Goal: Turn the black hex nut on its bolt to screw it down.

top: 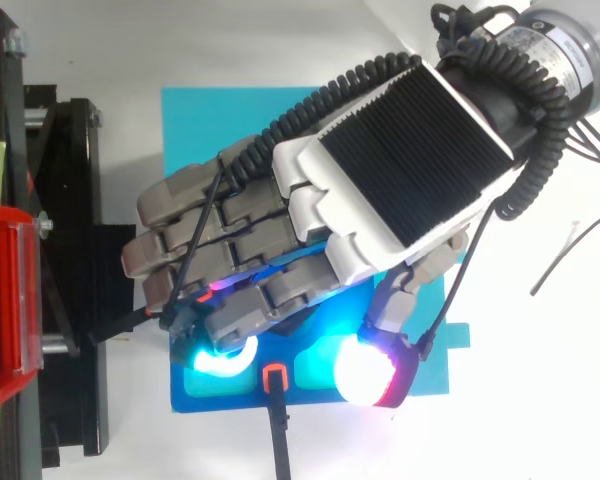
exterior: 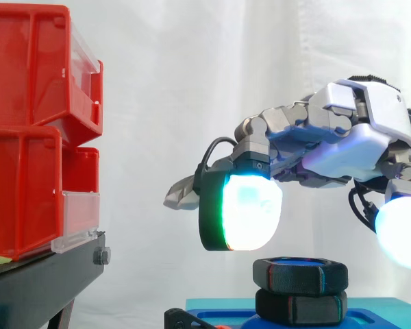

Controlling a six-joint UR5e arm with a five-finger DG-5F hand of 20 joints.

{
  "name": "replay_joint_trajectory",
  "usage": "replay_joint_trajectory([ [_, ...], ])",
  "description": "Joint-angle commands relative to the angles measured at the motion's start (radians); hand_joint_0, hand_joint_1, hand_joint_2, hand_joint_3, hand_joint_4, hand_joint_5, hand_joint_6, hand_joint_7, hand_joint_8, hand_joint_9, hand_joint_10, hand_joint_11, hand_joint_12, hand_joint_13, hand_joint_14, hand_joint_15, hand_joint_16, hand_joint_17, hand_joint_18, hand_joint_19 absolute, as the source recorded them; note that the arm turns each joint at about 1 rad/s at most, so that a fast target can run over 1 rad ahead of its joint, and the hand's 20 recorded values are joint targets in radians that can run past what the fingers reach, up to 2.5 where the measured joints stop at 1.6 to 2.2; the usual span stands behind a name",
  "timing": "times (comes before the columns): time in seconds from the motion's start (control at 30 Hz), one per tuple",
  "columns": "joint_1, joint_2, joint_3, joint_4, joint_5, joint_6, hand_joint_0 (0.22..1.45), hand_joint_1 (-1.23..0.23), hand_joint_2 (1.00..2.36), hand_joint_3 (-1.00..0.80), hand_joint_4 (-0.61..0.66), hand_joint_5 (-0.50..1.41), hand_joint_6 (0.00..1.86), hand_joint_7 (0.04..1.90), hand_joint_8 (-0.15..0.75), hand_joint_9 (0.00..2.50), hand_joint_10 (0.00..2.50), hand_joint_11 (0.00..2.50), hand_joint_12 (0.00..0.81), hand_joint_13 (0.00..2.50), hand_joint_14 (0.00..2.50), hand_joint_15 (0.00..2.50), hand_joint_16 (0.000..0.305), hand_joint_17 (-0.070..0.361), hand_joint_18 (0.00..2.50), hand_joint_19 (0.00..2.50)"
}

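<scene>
- The black hex nut [exterior: 300, 274] stands above the middle of the blue plate [exterior: 387, 312]. It is stacked on a second black hex piece [exterior: 300, 306] that rests on the plate. A blue patch shows inside the nut's ring, probably the top of the bolt.
- The hand [exterior: 342, 147] hovers over the blue plate, clear of the nut. Its fingers are stretched out and relaxed, and it holds nothing.
- One glowing fingertip pad [exterior: 250, 209] hangs above the plate toward its left side. The thumb pad [exterior: 401, 233] hangs toward its right side, so the nut lies below and between them.
- In my judgement the grip has not been taken yet. The hand must still come down toward the plate and close across the nut's flats.
- Risk: the broad pads could close on the lower hex piece as well as the nut, which would likely bind the turn. Coming down too far toward the plate would cause this.
- Risk: the pads may slip round the hex corners without turning the nut. This would come from a light pinch, or a pinch set off the plate's middle.
- Risk: pressing down at a tilt could jam the nut on its thread.
- Risk: seen from above, a small black-and-orange piece [top: 273, 378] sits at the plate's lower edge, close under the fingers. A sweeping finger could catch it.
- The red bins [exterior: 27, 123] on their black stand [exterior: 41, 288] are well to the left of the plate. They look out of the way.
</scene>
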Motion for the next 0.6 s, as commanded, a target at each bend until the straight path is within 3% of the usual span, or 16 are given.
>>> replay_joint_trajectory([
  [0.0, 0.0, -0.001, 0.023, -0.034, -0.009, -0.046, 0.42, -0.64, 1.0, -0.5, 0.32, -0.19, 0.5, 1.05, 0.322, 0.36, 0.01, 0.33, 0.36, 0.35, 0.0, 0.04, 0.056, 0.127, 0.33, 0.14],
  [0.23, 0.01, -0.001, 0.108, -0.235, 0.015, -0.141, 0.42, -0.62, 1.0, -0.5, 0.32, -0.19, 0.5, 1.05, 0.323, 0.36, 0.01, 0.32, 0.361, 0.35, 0.0, 0.03, 0.056, 0.127, 0.33, 0.14],
  [0.33, 0.011, 0.001, 0.111, -0.274, 0.032, -0.191, 0.42, -0.61, 1.0, -0.5, 0.32, -0.19, 0.5, 1.05, 0.325, 0.36, 0.01, 0.32, 0.366, 0.35, 0.0, 0.03, 0.057, 0.128, 0.33, 0.14],
  [0.43, 0.013, 0.004, 0.111, -0.331, 0.058, -0.306, 0.42, -0.61, 1.0, -0.5, 0.32, -0.19, 0.5, 1.05, 0.325, 0.36, 0.01, 0.32, 0.366, 0.35, 0.0, 0.03, 0.057, 0.128, 0.33, 0.14],
  [0.57, 0.02, 0.021, 0.111, -0.383, 0.109, -0.354, 0.42, -0.61, 1.0, -0.5, 0.32, -0.19, 0.5, 1.05, 0.324, 0.36, 0.01, 0.32, 0.365, 0.35, 0.0, 0.04, 0.057, 0.128, 0.32, 0.13],
])
